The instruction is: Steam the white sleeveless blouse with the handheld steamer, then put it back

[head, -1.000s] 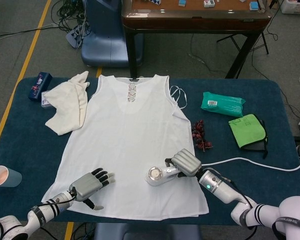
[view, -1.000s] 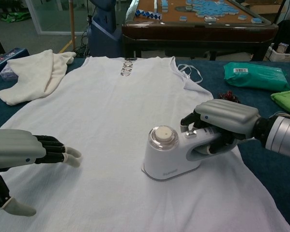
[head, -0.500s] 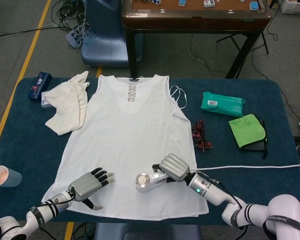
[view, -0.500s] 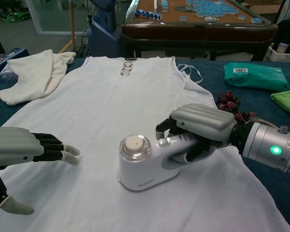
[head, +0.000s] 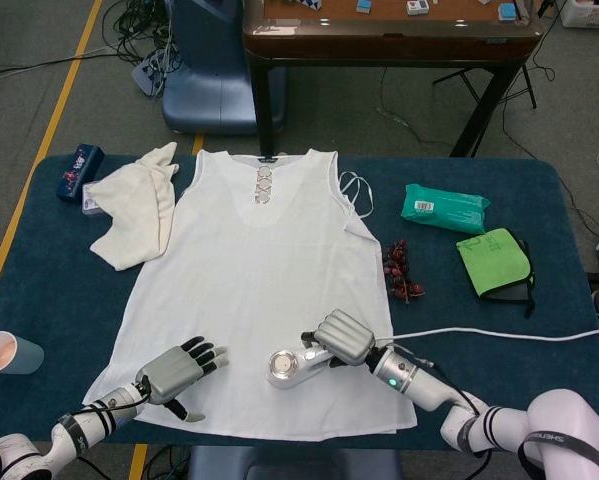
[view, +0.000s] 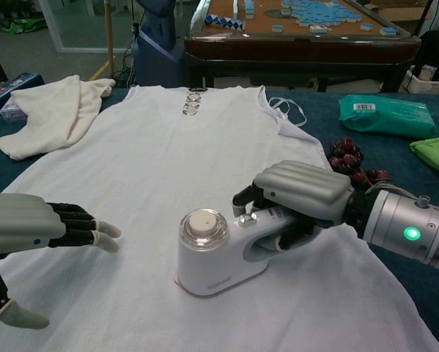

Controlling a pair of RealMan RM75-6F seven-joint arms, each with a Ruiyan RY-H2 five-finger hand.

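The white sleeveless blouse lies flat on the blue table, neckline at the far side. My right hand grips the handle of the white handheld steamer, whose base presses on the blouse near its lower hem, right of centre. The steamer's white cord trails off to the right. My left hand rests on the lower left part of the blouse with its fingers extended and holds nothing.
A cream cloth and a blue box lie at the far left. A green packet, a green pouch and dark red grapes sit to the right. A cup stands at the left edge.
My right hand has slid the steamer leftward along the blouse's lower part, most of it in the first half second. The left hand has stayed put.
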